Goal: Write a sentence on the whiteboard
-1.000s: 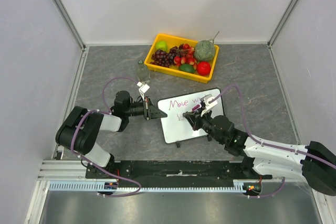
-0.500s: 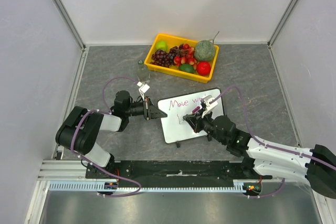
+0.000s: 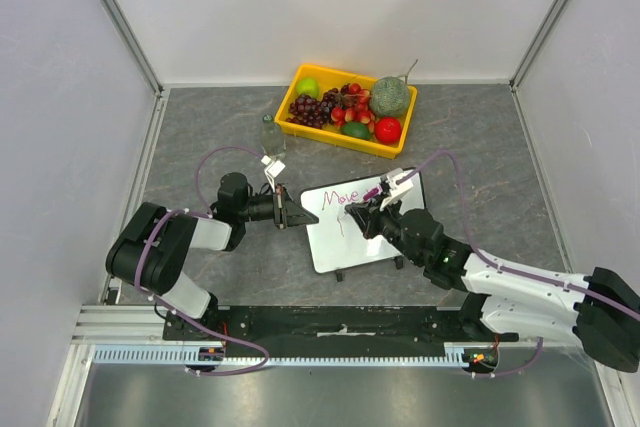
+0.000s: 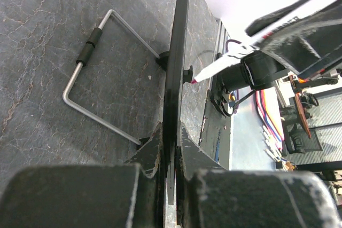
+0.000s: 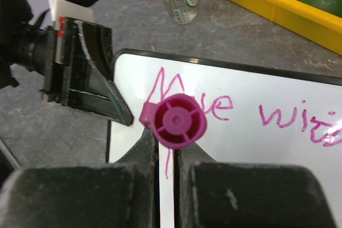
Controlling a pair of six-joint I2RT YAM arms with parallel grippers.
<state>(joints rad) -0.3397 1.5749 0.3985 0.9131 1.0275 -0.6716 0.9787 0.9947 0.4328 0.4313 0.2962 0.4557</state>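
The whiteboard [image 3: 350,247] lies tilted on the grey table, with magenta lettering "Move wit" [image 3: 340,197] along its top. My left gripper [image 3: 290,215] is shut on the board's left edge, which the left wrist view shows edge-on [image 4: 176,68] between my fingers [image 4: 171,132]. My right gripper [image 3: 362,215] is shut on a magenta marker [image 3: 371,193] over the board's left half. In the right wrist view the marker's cap end [image 5: 173,120] sits above my jaws [image 5: 165,150], with the lettering [image 5: 222,105] behind it and a short vertical stroke below it. The marker tip [image 4: 199,76] is just off the board's surface.
A yellow tray [image 3: 300,80] of fruit stands behind the board, also in the right wrist view [image 5: 267,4]. A small glass bottle [image 3: 268,132] stands left of the tray. A wire stand [image 4: 91,78] folds out under the board. Grey walls enclose the table.
My right gripper has moved slightly up and back with the marker. The left gripper and board have not moved.
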